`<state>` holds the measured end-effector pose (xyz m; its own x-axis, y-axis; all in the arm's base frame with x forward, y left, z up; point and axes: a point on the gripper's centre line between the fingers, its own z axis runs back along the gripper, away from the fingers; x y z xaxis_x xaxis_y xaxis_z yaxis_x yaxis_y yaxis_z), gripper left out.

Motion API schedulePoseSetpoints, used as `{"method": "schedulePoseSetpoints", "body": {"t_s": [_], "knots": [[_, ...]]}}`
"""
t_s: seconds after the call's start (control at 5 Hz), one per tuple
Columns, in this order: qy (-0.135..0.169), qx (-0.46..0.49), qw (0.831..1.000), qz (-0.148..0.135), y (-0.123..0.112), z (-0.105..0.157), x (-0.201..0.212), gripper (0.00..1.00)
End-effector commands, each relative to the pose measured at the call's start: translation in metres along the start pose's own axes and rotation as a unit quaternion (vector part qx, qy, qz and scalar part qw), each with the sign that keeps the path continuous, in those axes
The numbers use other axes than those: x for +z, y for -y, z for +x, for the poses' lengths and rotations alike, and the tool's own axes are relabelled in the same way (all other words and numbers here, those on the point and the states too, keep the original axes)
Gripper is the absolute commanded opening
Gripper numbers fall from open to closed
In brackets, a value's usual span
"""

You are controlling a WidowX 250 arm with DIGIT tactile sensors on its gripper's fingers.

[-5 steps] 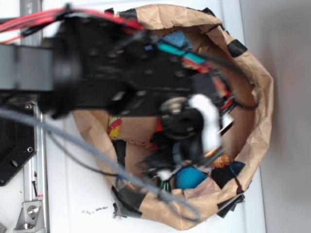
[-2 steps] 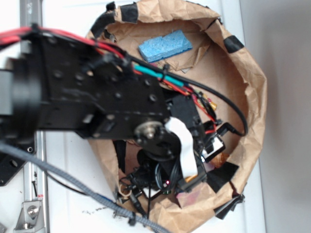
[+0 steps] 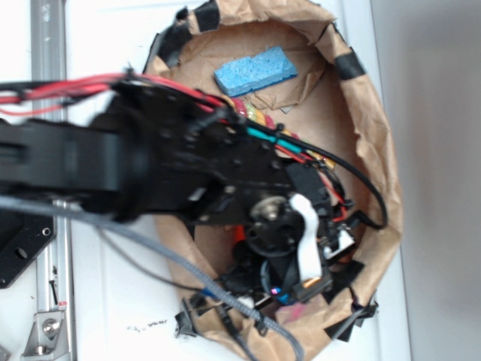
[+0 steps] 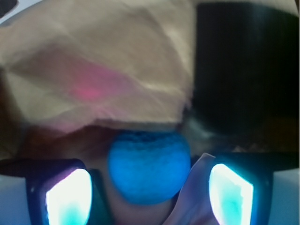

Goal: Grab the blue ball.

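The blue ball (image 4: 149, 166) is round, bumpy and teal-blue. In the wrist view it sits between my two fingers, against the brown paper wall of the bag (image 4: 103, 70). My gripper (image 4: 149, 197) is open: the left pad (image 4: 68, 197) and the right pad (image 4: 232, 192) stand apart from the ball, with a gap on each side. A pale flap lies between the ball and the right pad. In the exterior view the gripper (image 3: 289, 289) is low inside the bag near its bottom rim, and the arm hides the ball.
The brown paper bag (image 3: 376, 150) has a crumpled rim patched with black tape. A light blue sponge (image 3: 255, 71) lies at its far end. A bit of an orange toy (image 3: 239, 233) shows beside the wrist. A metal rail (image 3: 46, 45) runs along the left.
The arm has come down over the spot where the ball lay uncovered one second ago, so the ball no longer shows from outside. The bag's rim has shifted and narrowed.
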<state>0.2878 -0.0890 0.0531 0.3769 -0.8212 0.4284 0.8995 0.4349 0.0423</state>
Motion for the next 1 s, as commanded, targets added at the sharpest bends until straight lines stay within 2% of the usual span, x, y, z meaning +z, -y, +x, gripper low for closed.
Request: {"method": "schedulePoseSetpoints", "body": {"t_s": [0.0,0.4,0.6,0.8], "knots": [[0.0,-0.011,1.0,-0.016,0.011,0.018,-0.027,0.0],[-0.002,0.005,1.0,-0.013,0.009,0.008,-0.021,0.0],[0.0,0.029,0.999,0.03,-0.005,-0.009,0.017,0.0],[0.002,0.069,0.994,0.083,-0.019,-0.037,0.063,0.0]]}}
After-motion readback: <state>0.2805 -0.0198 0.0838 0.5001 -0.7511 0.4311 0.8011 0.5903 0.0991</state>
